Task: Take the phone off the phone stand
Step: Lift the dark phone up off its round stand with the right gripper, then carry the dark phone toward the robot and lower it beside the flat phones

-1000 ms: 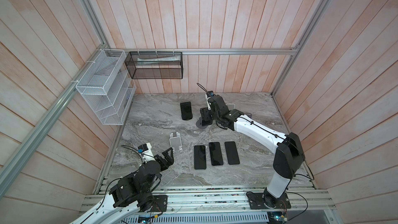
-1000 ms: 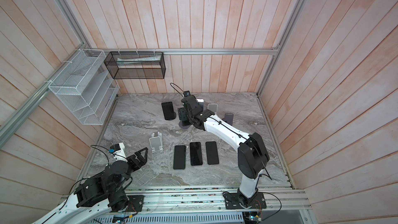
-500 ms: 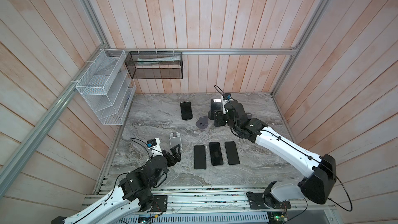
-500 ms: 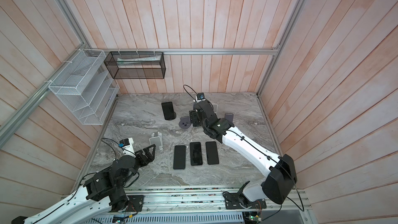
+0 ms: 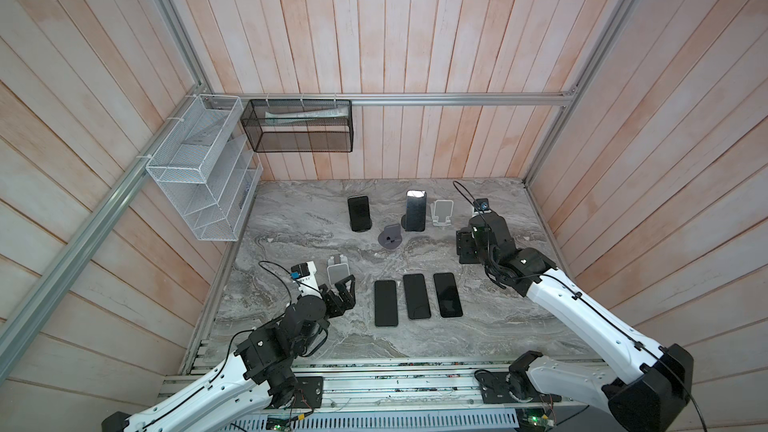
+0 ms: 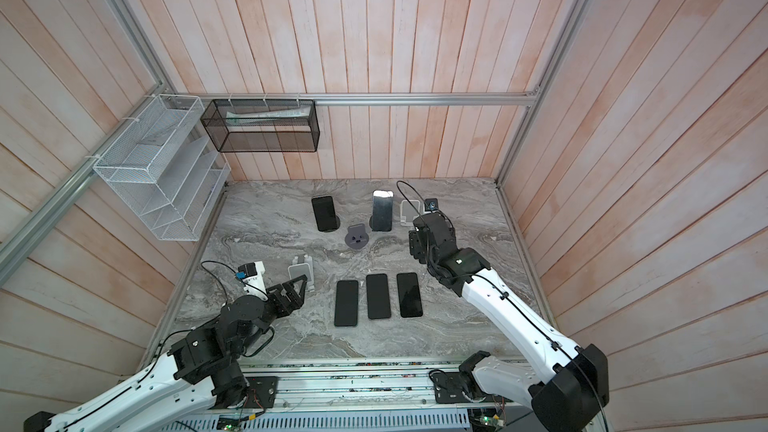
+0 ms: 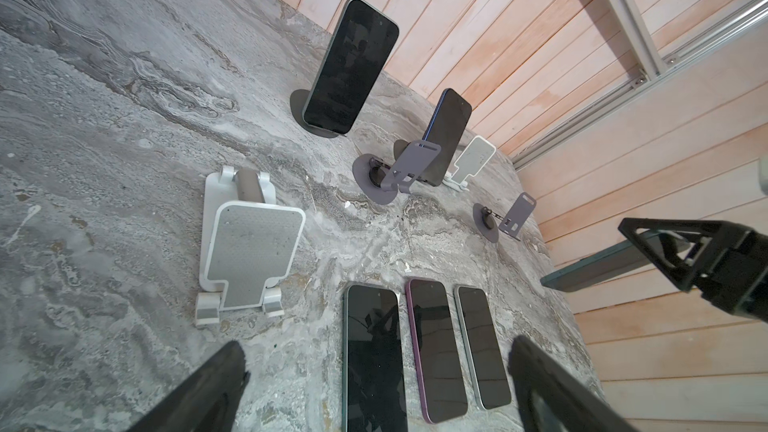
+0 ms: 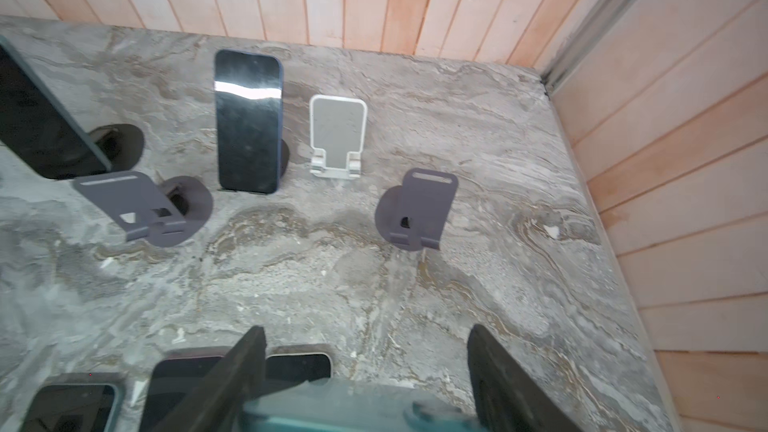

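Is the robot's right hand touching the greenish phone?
Touching. The right wrist view shows the right hand clamping the greenish phone between both fingers.

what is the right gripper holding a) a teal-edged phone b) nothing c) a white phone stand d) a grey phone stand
a: in the right wrist view the right gripper has a teal-edged phone gripped between its fingers, and the left wrist view shows that phone sticking out of it.
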Robot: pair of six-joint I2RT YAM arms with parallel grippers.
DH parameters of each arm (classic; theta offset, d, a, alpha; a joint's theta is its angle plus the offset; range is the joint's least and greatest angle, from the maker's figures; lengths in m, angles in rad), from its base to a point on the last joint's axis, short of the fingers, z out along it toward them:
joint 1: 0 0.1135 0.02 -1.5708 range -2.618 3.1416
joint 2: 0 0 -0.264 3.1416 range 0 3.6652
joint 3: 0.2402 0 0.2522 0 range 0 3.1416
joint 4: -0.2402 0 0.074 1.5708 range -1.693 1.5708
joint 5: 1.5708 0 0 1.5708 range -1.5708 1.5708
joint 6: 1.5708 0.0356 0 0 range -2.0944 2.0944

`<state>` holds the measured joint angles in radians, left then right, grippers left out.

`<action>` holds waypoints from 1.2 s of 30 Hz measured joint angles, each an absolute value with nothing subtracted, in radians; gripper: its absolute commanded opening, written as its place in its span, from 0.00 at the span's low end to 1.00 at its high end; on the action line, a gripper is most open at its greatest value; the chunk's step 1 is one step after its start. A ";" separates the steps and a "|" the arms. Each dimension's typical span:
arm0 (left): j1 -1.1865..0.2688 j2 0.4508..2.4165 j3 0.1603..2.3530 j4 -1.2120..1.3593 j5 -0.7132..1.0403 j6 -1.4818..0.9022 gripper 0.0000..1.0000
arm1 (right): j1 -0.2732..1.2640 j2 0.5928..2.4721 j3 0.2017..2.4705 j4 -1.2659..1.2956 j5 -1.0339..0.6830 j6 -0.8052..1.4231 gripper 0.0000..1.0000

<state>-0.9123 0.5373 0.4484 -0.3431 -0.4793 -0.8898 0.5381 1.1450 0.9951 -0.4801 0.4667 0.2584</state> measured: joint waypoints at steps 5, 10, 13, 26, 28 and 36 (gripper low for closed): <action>-0.908 0.549 0.448 -0.341 -0.459 -0.890 1.00 | 0.467 1.121 0.910 -0.476 0.461 0.253 0.66; -0.907 0.564 0.461 -0.344 -0.436 -0.890 1.00 | 0.434 1.128 0.891 -0.478 0.423 0.245 0.66; -0.906 0.575 0.472 -0.341 -0.421 -0.889 1.00 | 0.413 1.139 0.890 -0.478 0.391 0.240 0.66; -0.897 0.603 0.472 -0.292 -0.374 -0.883 1.00 | 0.363 1.221 0.877 -0.482 0.304 0.200 0.66; -0.897 0.613 0.472 -0.288 -0.370 -0.882 1.00 | 0.354 1.239 0.889 -0.494 0.293 0.199 0.65; -0.889 0.626 0.472 -0.273 -0.363 -0.875 1.00 | 0.332 1.308 0.963 -0.532 0.249 0.190 0.65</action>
<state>-0.8890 0.6262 0.4717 -0.2729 -0.3630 -0.8753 0.3321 1.3075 0.9634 -0.5320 0.2493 0.1902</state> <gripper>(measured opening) 0.999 0.742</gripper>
